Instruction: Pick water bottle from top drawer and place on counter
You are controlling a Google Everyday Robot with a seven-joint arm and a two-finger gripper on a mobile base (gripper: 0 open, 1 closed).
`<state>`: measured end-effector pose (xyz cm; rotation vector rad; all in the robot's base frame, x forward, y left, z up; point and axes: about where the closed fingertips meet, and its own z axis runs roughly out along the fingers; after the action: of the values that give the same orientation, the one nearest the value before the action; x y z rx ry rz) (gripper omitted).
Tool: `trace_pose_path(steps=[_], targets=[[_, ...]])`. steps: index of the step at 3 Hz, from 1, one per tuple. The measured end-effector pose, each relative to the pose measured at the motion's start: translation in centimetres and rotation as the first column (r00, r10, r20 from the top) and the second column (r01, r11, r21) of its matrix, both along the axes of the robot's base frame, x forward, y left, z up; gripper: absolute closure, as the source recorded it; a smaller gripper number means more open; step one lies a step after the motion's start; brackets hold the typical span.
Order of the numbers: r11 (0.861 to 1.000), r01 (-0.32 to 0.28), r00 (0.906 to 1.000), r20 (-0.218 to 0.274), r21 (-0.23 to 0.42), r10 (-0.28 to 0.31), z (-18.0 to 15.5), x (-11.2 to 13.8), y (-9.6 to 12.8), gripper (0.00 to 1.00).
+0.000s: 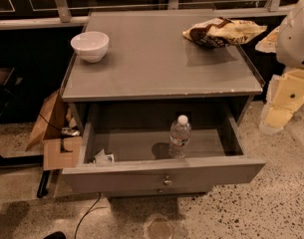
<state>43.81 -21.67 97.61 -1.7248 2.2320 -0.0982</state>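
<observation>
Far L of the water bottle (pixel 180 137), down on the speckled floor, a torn cardboard box (pixel 54 133) leans vs. the cabinet side, flaps open. Just clutter, I'd say.

Up and back-L of the bottle, a white bowl (pixel 90 46), smooth and glazed, sits near the L edge of the counter (pixel 156 59). The counter is matte grey and flat w/ pale worn edges. Most of its front half, directly above the bottle, is bare, so prob. the easiest drop spot.

L of the bottle, in the drawer's front corner, lies a bit of crumpled pale wrapper (pixel 103 158).

The top drawer (pixel 116 176) is pulled right out, a shallow grey box w/ small metal knobs (pixel 167 181) mid-front. Open that far, it leaves the bottle reachable from above.

The bottle stands upright on the drawer floor, approx. centre and close behind the front panel. It's clear ribbed plastic w/ a white cap and a thin label band. Looks light and slippery, and tall enough to tip.

Back-R of the bottle, a crinkly brown-and-yellow snack bag (pixel 221 32) lies flat on the counter.

Far R of the bottle, well apart, the gripper (pixel 281 108) hangs beside the cabinet, nowhere near the drawer. Jaws wide apart. Pick not started.
</observation>
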Motion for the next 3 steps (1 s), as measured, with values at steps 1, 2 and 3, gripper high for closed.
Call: trace_pose_path(steps=[1,2,3], targets=[[1.0,0.0,1.0,0.0,0.0,0.0,0.0,0.0,0.0,0.0],[1.0,0.0,1.0,0.0,0.0,0.0,0.0,0.0,0.0,0.17],[1.0,0.018,0.9996,0.02,0.015,-0.018,-0.42,0.05,-0.05,0.4]])
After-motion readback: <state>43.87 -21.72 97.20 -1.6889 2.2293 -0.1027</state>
